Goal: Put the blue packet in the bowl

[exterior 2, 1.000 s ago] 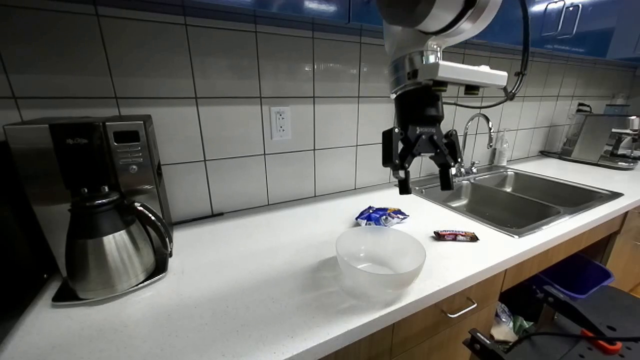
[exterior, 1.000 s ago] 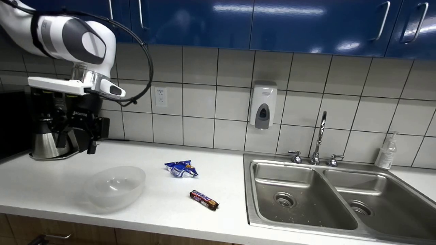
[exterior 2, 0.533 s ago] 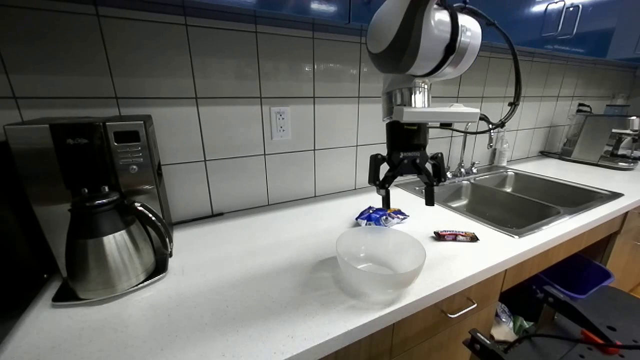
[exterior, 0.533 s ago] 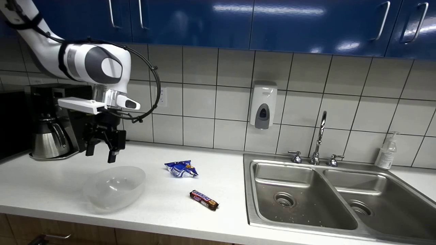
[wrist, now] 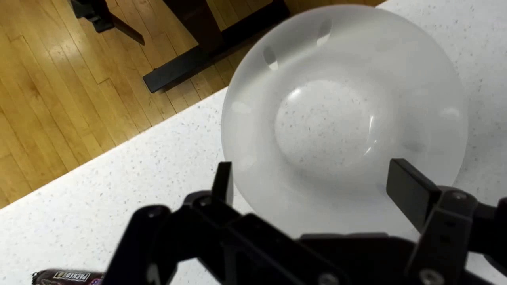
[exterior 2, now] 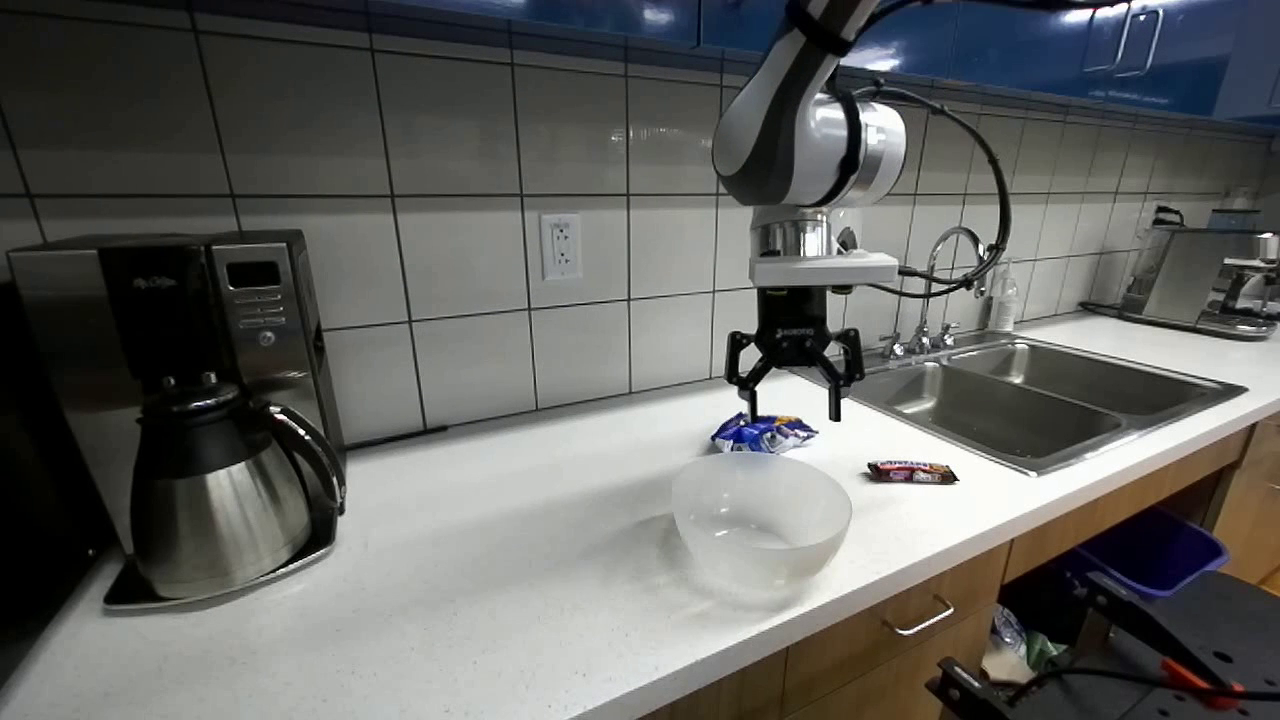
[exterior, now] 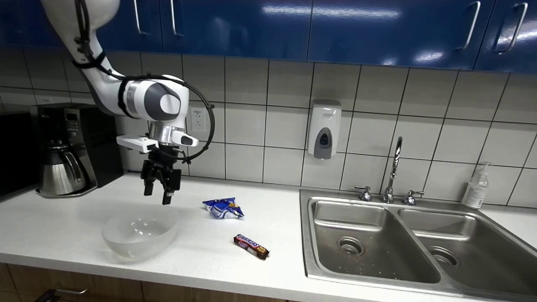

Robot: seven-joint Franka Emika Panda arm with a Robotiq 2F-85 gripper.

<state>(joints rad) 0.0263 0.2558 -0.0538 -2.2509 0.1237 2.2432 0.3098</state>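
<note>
Pale tiles (exterior: 245,117) run beneath glossy blue cabinets (exterior: 235,29), and below them stretches a white counter (exterior 2: 450,560). Out on it sits the bowl (exterior 2: 765,565), upright, wide and cloudy-clear, toward the front edge. Near it hangs the gripper (exterior 2: 794,414), pointing down, its two fingers (wrist: 412,192) spread well apart and unclenched; whether they stand right over the rim I can't tell.

As for the blue packet (exterior: 223,208), it lies crumpled on the counter, outside the bowl, on the side toward the steel sink (exterior: 306,235) (in an exterior view a fingertip crosses in front of it, though gripper and packet are apart). Closer to the front edge than the packet, a brown candy bar (exterior: 251,246) lies at a slant. Past the bowl, away from the sink, stands a coffee maker (exterior 2: 170,320), and a soap dispenser (exterior: 325,130) hangs on the tiles.
</note>
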